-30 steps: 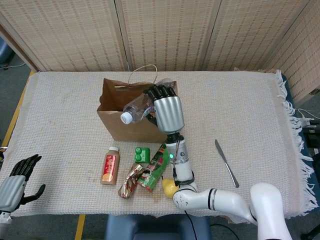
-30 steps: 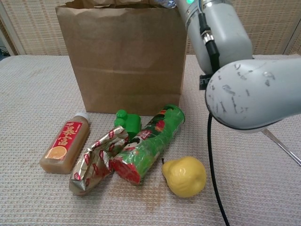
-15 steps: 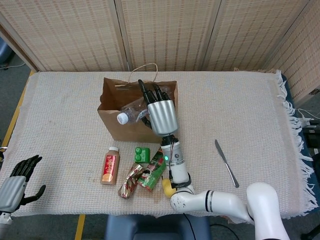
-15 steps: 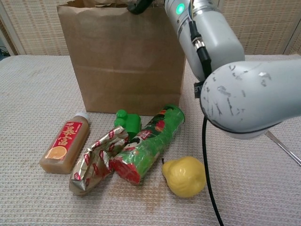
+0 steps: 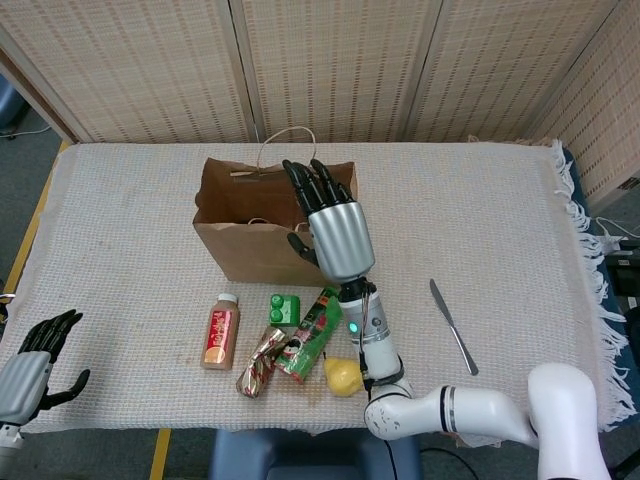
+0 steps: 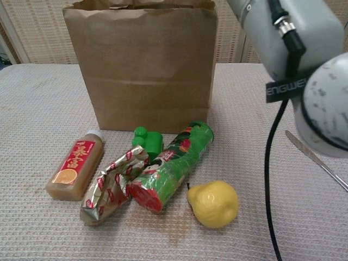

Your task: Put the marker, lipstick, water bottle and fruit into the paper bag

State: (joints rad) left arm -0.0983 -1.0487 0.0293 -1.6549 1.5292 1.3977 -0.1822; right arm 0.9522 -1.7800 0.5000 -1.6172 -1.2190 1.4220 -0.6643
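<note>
Right hand (image 5: 335, 228) hovered empty, fingers spread, over the paper bag (image 6: 141, 65), its contents hidden; the yellow fruit (image 6: 213, 203) was left on the desk (image 5: 520, 240), marker and lipstick unseen.

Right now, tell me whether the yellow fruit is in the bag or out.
Out: the fruit lies on the table in front of the bag.

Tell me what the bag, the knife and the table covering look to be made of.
Bag: brown kraft paper, matte, with creases and a crumpled top edge.
Knife: probably metal, grey with a dull shine, one thin piece.
Table covering: woven textile, off-white, with a waffle-like texture and a fringe on the right edge.
</note>
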